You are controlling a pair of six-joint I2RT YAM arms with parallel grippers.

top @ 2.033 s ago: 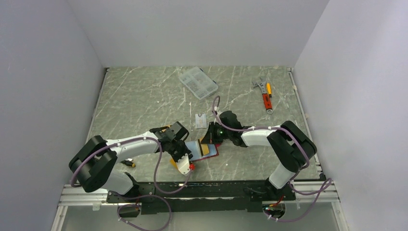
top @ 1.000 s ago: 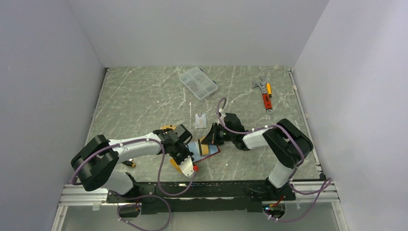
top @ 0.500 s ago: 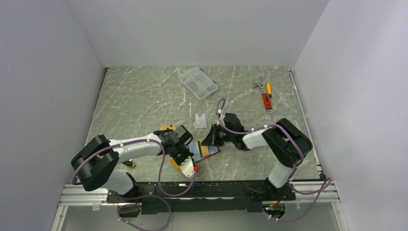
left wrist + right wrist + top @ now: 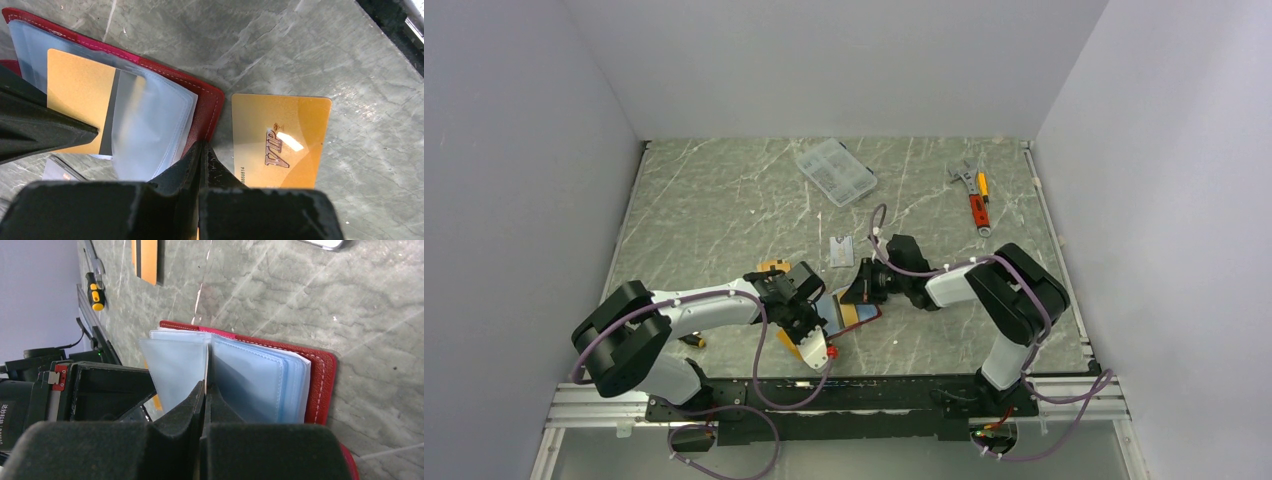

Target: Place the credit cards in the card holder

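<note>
The red card holder lies open near the table's front, its light blue sleeves fanned out. My right gripper is shut on an orange-gold card with a black stripe, seen edge-on between the sleeves in the right wrist view. My left gripper is shut on the holder's red cover edge. A gold VIP card lies flat beside it. A silver-grey card and another orange card lie farther back.
A clear compartment box sits at the back centre. A wrench and a red-handled tool lie at the back right. A small yellow-and-black screwdriver lies near the left arm and the front rail.
My right gripper has shifted slightly left and down toward the open holder with the striped card. The left gripper has edged a little toward the front and stays on the holder.
</note>
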